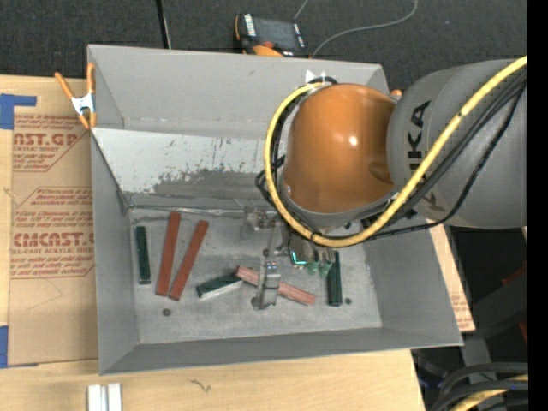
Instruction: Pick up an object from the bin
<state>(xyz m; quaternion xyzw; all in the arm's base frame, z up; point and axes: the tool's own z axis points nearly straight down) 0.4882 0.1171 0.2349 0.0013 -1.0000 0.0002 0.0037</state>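
My gripper (pixel 268 285) is low over the bin floor, right of the middle and near the front wall. It is open, with one fingertip (pixel 272 270) behind and the other in front of a short pink stick (pixel 295 294) that lies flat and slanted there. The stick's middle is hidden by the gripper; its two ends stick out left and right. A dark green stick with a pale end (pixel 217 286) lies just left of it. Another dark green stick (pixel 333 282) lies upright-in-view just to the right.
Two long red-brown sticks (pixel 169 252) (pixel 189 259) lie side by side at the left of the floor, with a dark green stick (pixel 142 254) beyond them by the left wall. The arm's orange cover and yellow cable hang over the bin's right half.
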